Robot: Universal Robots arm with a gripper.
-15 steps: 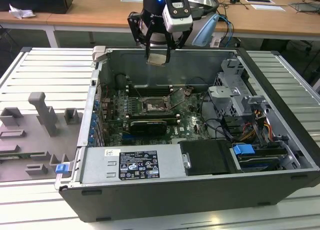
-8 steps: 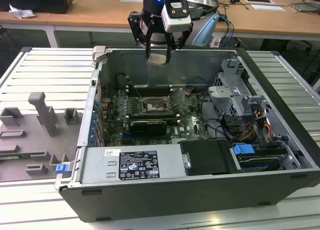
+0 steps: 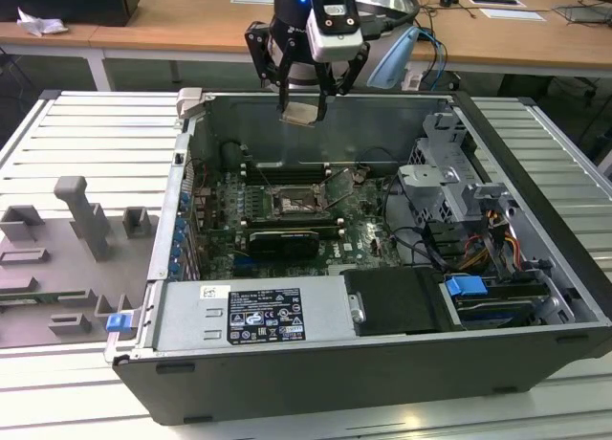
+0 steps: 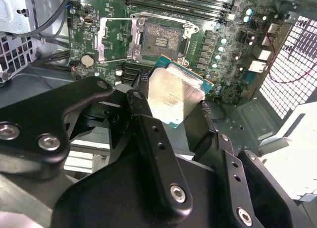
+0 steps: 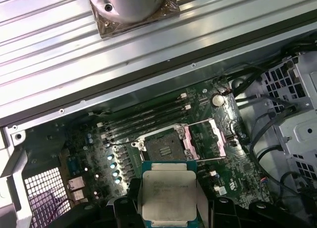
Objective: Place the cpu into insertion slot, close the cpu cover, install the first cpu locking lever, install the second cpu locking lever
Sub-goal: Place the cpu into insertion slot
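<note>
- gripper (image 3: 304, 106) pinching cpu (image 5: 166, 196) by edges; silvery top up, slight tilt; sq., no long axis
- insertion slot (image 5: 161, 146) below gripper, bare; cpu cover (image 5: 205, 139) open beside it

One cpu (image 5: 167, 194), one cpu cover (image 4: 103, 39), one insertion slot (image 5: 161, 144), one case (image 3: 287, 368), one hand (image 3: 304, 103).

No readable text is being shown: print on the white label (image 3: 263, 314), well apart from the gripper (image 3: 304, 105), and on the cpu (image 5: 167, 196) held in it is being left undeciphered.
</note>
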